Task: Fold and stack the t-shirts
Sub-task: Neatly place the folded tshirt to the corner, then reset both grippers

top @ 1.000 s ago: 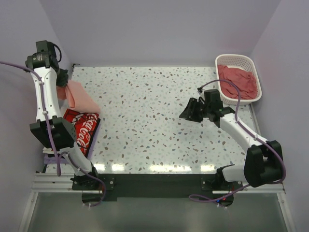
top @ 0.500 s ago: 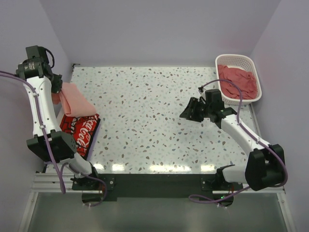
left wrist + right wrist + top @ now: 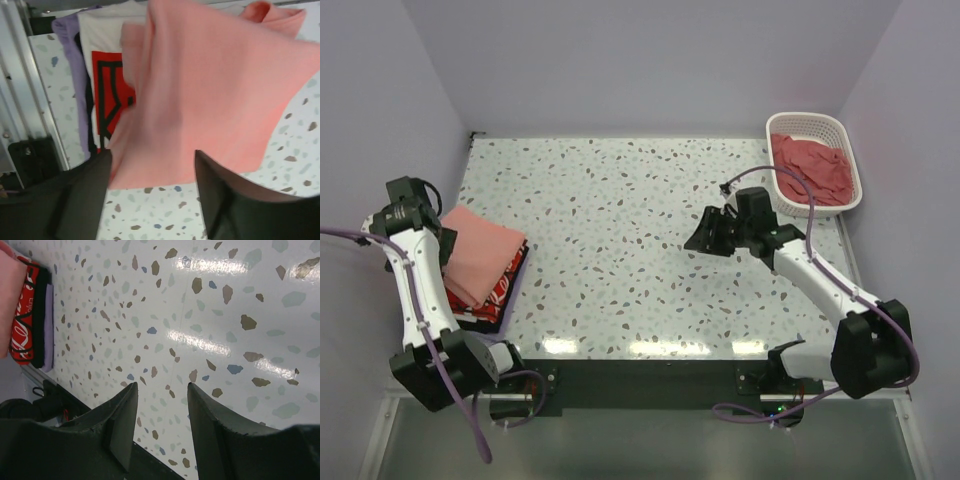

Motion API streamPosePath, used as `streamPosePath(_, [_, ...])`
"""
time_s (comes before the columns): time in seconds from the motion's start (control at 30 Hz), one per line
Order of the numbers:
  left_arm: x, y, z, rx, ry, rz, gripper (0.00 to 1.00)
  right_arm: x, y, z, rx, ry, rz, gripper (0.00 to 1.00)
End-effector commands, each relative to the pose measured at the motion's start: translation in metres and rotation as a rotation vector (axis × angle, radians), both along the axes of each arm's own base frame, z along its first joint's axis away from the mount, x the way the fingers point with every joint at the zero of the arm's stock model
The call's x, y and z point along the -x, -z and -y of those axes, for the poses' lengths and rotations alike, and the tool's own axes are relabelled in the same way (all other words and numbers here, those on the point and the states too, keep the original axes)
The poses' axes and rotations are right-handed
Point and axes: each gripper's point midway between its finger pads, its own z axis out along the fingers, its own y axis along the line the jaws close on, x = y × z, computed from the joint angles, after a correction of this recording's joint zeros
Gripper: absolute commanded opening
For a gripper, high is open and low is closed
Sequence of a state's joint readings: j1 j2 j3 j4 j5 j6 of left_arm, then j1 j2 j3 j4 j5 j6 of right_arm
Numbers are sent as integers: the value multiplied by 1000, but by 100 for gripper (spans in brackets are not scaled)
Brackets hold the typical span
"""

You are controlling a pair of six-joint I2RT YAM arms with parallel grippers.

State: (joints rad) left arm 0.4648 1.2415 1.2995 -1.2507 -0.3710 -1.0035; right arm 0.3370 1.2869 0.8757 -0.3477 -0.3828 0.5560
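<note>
Speckled terrazzo table [image 3: 640, 230] between pale lilac walls [image 3: 640, 60]. The salmon t-shirt [image 3: 480, 255], held raised half a second ago, now lies atop the near-left stack [image 3: 498, 292]. The left gripper [image 3: 152, 157] has its fingers spread and has apparently let go of the cloth. The right gripper [image 3: 161, 390] is spread and empty over mid-table. More tees [image 3: 815, 168] fill the far-right basket [image 3: 805, 118].

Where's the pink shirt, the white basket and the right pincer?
pink shirt [image 3: 480, 255], top view, middle of its top
white basket [image 3: 807, 117], top view, far rim
right pincer [image 3: 161, 387], right wrist view, midway between fingertips

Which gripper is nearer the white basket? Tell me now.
Right. The right gripper hovers near the basket, toward the table's middle; the left gripper is far across at the shirt stack.
</note>
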Motion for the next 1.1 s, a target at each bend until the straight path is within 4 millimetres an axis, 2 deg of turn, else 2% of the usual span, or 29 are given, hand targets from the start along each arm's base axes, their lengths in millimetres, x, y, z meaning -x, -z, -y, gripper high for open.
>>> streamPosePath(0.0, [24, 2, -10, -96, -41, -4, 78, 8, -2, -2, 14, -29, 15, 48])
streamPosePath(0.07, [32, 9, -8, -100, -45, -18, 92, 12, 1, -1, 23, -37, 12, 48])
streamPosePath(0.13, [37, 9, -5, -108, -45, 1, 95, 16, 3, 0, 27, -41, 11, 48])
streamPosePath(0.27, [30, 6, -2, -113, 3, 58, 96, 21, 5, 2, 33, -39, 11, 49])
streamPosePath(0.4, [12, 9, 6, -79, 104, 106, 94, 24, 2, 4, 32, -33, 26, 49])
streamPosePath(0.53, [-6, 3, 23, -71, 204, 169, 95, 25, -2, 7, 30, -20, 42, 49])
streamPosePath(0.57, [-9, 3, 30, -68, 229, 179, 99, 25, -4, 8, 30, -15, 48, 49])
streamPosePath(0.6, [-19, 2, 48, -63, 297, 195, 100, 26, -4, 7, 27, -16, 48, 49])
streamPosePath(0.67, [-28, 5, 67, -44, 334, 217, 100, 26, -6, 7, 22, -11, 52, 49])
streamPosePath(0.7, [-33, 9, 88, -30, 403, 222, 100, 27, -10, 7, 19, -11, 61, 49])
streamPosePath(0.73, [-36, 11, 97, -19, 409, 231, 100, 27, -12, 8, 17, -9, 66, 49])
streamPosePath(0.77, [-40, 14, 120, -3, 489, 233, 100, 26, -15, 9, 21, -3, 76, 49])
streamPosePath(0.83, [-47, 22, 145, 17, 543, 245, 100, 27, -20, 11, 26, 3, 90, 49])
streamPosePath(0.87, [-48, 27, 172, 30, 640, 232, 100, 27, -22, 13, 30, 10, 97, 49])
streamPosePath(0.93, [-51, 31, 198, 25, 699, 233, 100, 28, -27, 16, 43, 18, 110, 49])
streamPosePath(0.97, [-50, 36, 226, 29, 792, 222, 100, 29, -28, 18, 48, 27, 113, 49])
streamPosePath(1.07, [-50, 40, 265, 32, 918, 232, 100, 30, -35, 26, 69, 50, 137, 50])
